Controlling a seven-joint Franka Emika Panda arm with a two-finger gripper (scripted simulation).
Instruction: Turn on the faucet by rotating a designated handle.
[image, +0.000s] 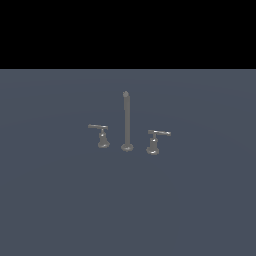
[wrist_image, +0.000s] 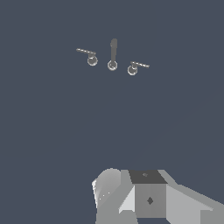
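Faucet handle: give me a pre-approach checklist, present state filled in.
1. Faucet seen whole in both views: ok.
2. Handle, the exterior view's right one, has nothing on or against it: ok.
3. Its bar lies about level, pointing to the exterior view's right: ok.
4. Spout post and twin handle stand apart from it, with room to come in: ok.
5. Pincer at the handle: not ok. The wrist view shows it well short, with bare floor between.
6. Pincer open: cannot tell. The fingertips do not show, and the arm is out of the exterior view.
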